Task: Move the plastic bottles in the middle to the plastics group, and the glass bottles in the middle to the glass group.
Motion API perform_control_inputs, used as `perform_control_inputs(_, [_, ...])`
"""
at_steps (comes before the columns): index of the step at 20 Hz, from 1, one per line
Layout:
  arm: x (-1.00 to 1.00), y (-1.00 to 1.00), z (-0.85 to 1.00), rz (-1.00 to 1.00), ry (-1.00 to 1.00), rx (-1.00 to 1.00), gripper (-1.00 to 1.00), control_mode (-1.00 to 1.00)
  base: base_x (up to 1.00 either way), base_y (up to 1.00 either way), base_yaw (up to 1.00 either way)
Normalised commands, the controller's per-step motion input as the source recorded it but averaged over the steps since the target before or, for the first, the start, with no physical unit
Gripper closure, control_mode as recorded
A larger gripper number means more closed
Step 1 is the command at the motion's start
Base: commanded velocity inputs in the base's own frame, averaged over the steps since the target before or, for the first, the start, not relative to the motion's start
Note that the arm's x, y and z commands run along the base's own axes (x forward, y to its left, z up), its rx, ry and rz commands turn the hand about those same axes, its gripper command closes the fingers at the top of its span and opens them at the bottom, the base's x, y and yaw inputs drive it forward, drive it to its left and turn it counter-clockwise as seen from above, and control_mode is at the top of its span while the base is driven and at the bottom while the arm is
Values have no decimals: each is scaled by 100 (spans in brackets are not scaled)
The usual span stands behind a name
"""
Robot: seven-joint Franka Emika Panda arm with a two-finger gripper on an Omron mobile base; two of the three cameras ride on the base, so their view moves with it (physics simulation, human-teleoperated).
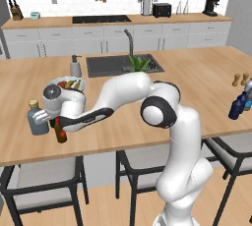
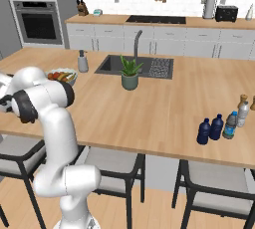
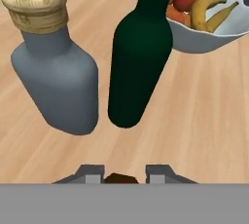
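Low centre in the hand view, our gripper is clamped on the brown bottle, which in the left base view hangs at centre left, just beside the grey bottle and green bottle. Lowered carelessly, it could topple either one. The blue bottles already stand far right.

Dark blue plastic bottles — two | pale bottle with teal base — one | brown bottle — one | green bottle — one | grey bottle — one | fruit bowl — one
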Motion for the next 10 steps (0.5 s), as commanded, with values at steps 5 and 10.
perform_control_inputs(5, [0,-5,-6,0,0,0,-100,-100,0,0,0])
perform_control_inputs(10, [0,-8,9,0,-1,4,-100,-100,0,0,0])
